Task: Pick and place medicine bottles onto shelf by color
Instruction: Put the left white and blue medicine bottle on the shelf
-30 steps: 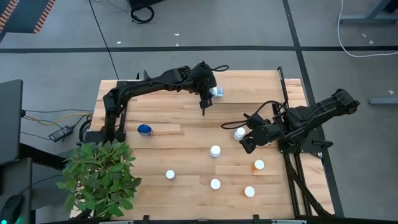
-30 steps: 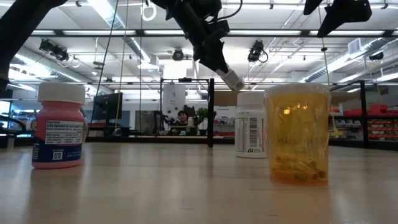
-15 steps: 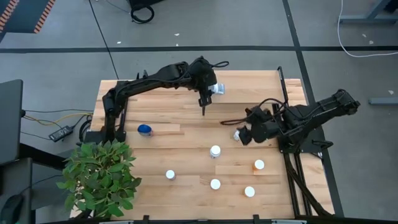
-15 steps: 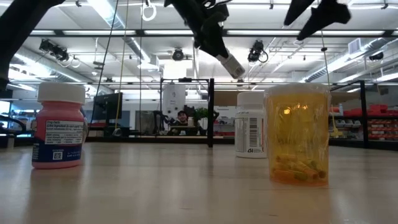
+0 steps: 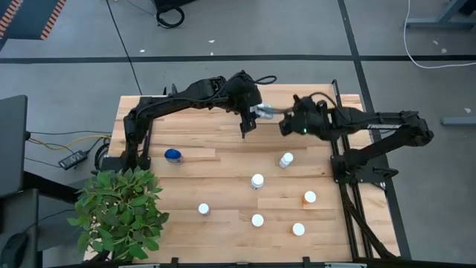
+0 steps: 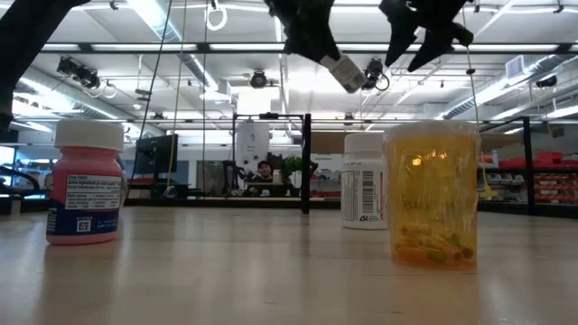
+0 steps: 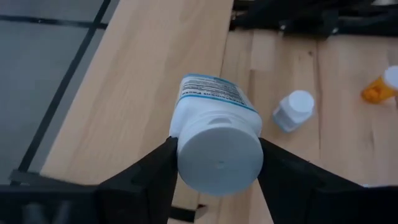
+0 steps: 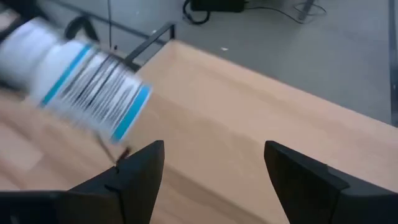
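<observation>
Held bottle [image 5: 262, 111]: gripped aloft by the left gripper [image 5: 255, 112], near the table's [image 5: 193, 134] far edge.
Right gripper [image 5: 286, 124]: just right of it.
Loose bottles [image 5: 257, 181]: spread nearer, centre-right.

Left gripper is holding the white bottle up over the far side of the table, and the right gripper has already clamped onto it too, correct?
Not quite. The left gripper does hold the white bottle over the far side of the table, but the right gripper has not clamped on. The right wrist view shows its fingers open with the bottle ahead of them, not between them.
</observation>
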`<action>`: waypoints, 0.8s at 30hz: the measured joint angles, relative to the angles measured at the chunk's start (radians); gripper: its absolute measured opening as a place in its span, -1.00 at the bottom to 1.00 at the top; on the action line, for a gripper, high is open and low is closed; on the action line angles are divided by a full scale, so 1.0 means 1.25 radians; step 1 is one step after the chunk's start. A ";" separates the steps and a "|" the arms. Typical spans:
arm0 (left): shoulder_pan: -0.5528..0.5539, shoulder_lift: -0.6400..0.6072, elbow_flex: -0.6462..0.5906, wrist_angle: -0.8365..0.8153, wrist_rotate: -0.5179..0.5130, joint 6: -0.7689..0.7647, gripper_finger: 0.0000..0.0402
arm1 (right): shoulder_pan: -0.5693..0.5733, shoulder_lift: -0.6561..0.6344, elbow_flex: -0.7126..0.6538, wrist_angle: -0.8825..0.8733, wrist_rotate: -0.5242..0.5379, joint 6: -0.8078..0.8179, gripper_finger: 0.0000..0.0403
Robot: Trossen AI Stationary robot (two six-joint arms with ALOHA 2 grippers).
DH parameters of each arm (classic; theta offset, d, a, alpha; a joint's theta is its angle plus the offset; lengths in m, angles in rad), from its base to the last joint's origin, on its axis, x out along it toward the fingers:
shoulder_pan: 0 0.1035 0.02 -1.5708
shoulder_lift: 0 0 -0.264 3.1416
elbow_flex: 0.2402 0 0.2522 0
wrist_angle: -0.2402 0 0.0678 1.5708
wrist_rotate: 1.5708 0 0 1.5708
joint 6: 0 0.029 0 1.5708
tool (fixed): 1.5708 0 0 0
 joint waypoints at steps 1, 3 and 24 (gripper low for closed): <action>-0.004 0.000 0.005 0.000 0.000 -0.006 0.04 | -0.017 0.000 0.000 0.018 -0.009 -0.015 0.41; -0.010 0.000 0.014 -0.001 0.000 -0.017 0.04 | -0.048 0.000 0.000 0.060 -0.031 -0.050 0.41; -0.020 0.000 0.031 0.031 -0.009 -0.058 -0.01 | -0.091 0.000 0.000 0.202 -0.208 -0.173 0.41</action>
